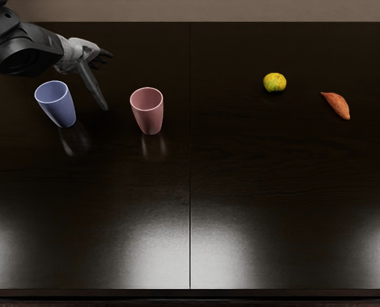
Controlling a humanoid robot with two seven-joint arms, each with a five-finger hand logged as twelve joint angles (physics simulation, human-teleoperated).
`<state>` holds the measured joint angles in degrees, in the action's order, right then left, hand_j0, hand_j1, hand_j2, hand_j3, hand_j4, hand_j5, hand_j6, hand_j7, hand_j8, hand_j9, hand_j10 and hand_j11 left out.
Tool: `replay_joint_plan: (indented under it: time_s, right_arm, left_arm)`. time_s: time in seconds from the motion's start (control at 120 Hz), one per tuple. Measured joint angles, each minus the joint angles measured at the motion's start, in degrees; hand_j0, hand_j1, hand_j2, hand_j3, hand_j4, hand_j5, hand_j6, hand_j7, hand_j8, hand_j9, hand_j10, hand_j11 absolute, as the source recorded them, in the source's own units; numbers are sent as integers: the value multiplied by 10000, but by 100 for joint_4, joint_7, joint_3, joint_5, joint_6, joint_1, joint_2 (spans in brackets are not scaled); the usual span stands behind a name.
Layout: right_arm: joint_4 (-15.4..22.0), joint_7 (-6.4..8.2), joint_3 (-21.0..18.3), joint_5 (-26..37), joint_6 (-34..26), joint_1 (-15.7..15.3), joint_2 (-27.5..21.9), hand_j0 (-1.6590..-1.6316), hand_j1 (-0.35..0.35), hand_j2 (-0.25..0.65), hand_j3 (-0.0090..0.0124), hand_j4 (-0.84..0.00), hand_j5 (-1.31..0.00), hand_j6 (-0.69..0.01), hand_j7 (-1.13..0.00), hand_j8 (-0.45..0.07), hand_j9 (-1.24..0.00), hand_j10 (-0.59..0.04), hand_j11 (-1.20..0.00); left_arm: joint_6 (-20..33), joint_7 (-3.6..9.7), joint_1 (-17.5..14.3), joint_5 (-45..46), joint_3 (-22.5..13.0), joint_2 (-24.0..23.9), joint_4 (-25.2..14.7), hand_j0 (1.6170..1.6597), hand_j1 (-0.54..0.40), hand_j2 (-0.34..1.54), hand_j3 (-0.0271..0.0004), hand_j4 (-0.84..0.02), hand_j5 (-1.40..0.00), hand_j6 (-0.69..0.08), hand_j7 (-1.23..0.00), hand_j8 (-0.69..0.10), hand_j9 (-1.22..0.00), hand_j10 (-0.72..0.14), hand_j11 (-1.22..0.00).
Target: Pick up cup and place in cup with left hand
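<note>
Nesting is not yet done: the blue cup (60,108) and pink cup (148,115) are seen apart on the desk (254,173). Nothing is held by the left robot hand (81,52), apparently spread; lifting and placing are left.

The smooth, tapered periwinkle-blue cup (56,104) stood upright, mouth up, on the left part of the dark, glossy table (241,179). The tapered dusty-pink cup (148,112) stood upright to its right, apart from it, its mouth also open upward.
</note>
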<state>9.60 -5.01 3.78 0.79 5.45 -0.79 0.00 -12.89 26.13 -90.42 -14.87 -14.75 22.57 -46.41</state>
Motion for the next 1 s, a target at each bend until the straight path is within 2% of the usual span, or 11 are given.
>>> replay_joint_plan:
  time_s: [0.1, 0.142, 0.275, 0.342, 0.567, 0.767, 1.0]
  right_arm:
    - [-1, 0, 0, 0, 0, 0, 0, -16581, -3289, -34, 0, -169, -219, -169, -218, -169, -219, -169, -219]
    - [-1, 0, 0, 0, 0, 0, 0, -16581, -3288, -34, 0, -169, -219, -170, -218, -169, -219, -168, -219]
    - [-1, 0, 0, 0, 0, 0, 0, -16581, -3289, -34, 0, -169, -219, -170, -218, -169, -219, -169, -219]
    - [0, 0, 0, 0, 0, 0, 0, -16581, -3289, -35, 0, -169, -219, -170, -218, -169, -219, -169, -219]
    - [0, 0, 0, 0, 0, 0, 0, -16581, -3289, -35, 0, -169, -219, -170, -218, -169, -219, -169, -219]
    - [0, 0, 0, 0, 0, 0, 0, -16581, -3289, -35, 0, -169, -219, -170, -218, -169, -219, -169, -219]
    - [0, 0, 0, -1, 0, 0, 0, -16581, -3289, -35, 0, -169, -219, -170, -218, -169, -219, -169, -219]
  left_arm:
    - [489, -156, -23, -15, -392, -237, -84, 16581, 3430, 13, 0, -71, -71, -77, -70, -75, -69, -67, -69]
    - [596, -204, -149, -18, -540, -413, -130, 16581, 3417, 16, 0, -80, -86, -86, -85, -83, -84, -77, -83]
    - [766, -275, -402, -11, -906, -694, -241, 16581, 3318, 35, 0, -169, -196, -177, -195, -174, -194, -165, -193]
    - [798, -288, -467, -13, -972, -740, -376, 16581, 3162, 60, 0, -295, -363, -301, -362, -299, -362, -292, -361]
    - [1192, -300, -535, -19, -1144, -1358, -606, 16581, 2797, 123, 0, -602, -760, -609, -759, -607, -758, -598, -758]
    - [1770, -302, -473, -94, -1270, -1376, -641, 16581, 2142, 234, 0, -1147, -1471, -1155, -1470, -1152, -1469, -1144, -1468]
    - [2099, -301, -398, -295, -1360, -1418, -650, 16581, 1429, 355, 0, -1742, -2244, -1749, -2243, -1747, -2242, -1739, -2242]
